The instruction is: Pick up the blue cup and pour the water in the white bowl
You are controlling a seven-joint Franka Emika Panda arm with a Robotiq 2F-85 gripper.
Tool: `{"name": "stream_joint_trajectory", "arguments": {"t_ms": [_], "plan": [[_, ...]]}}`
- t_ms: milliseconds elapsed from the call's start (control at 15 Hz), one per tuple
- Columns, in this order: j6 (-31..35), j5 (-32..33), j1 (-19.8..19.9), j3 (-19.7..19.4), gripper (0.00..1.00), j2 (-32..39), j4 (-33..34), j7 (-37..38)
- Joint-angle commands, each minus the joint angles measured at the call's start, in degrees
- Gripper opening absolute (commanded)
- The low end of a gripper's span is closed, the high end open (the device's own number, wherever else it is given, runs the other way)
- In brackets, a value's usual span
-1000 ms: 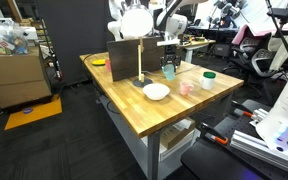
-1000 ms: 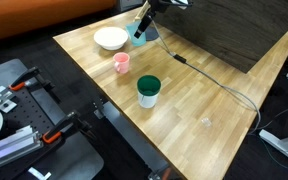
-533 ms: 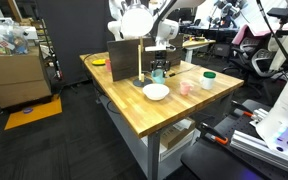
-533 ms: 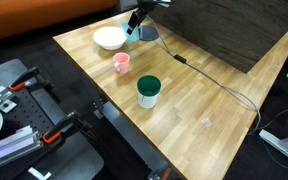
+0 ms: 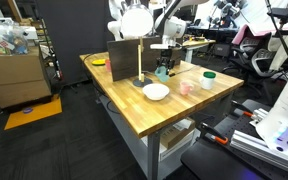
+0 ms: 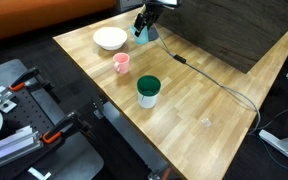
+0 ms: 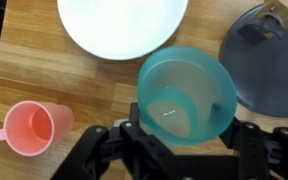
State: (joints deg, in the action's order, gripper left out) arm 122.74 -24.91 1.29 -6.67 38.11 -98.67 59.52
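Gripper (image 7: 184, 128) pinches the blue cup (image 7: 184, 92) by its sides. Cup is roughly upright, just beside the bowl (image 7: 122, 24). Grey stand base (image 7: 269, 50) sits close on the cup's other side. Pink cup (image 7: 34, 125) is near, green-topped cup (image 6: 148, 91) well apart. Cable (image 6: 209, 80) crosses the table (image 6: 204, 125).

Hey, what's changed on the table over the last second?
The tool, holding the blue cup, swung toward the white bowl, then drew back slightly. Its grip on the cup is unchanged. The bowl, the pink cup and the green-topped white cup stayed put.
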Motion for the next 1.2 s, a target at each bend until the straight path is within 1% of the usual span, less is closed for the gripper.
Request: {"name": "stream_joint_trajectory", "arguments": {"t_ms": [0,267,533,800,1133], "plan": [[3.34,-2.01,0.51,1.94,0.48,-4.41,-4.93,-0.55],[4.71,-3.48,-0.20,3.50,0.48,-7.71,-9.31,-0.53],[6.00,-4.00,-1.14,4.19,0.48,-10.23,-14.03,0.58],[4.95,-1.20,-3.28,3.67,0.48,-12.70,-16.77,3.88],[0.64,6.17,-5.78,3.29,0.48,-16.16,-17.45,10.94]]}}
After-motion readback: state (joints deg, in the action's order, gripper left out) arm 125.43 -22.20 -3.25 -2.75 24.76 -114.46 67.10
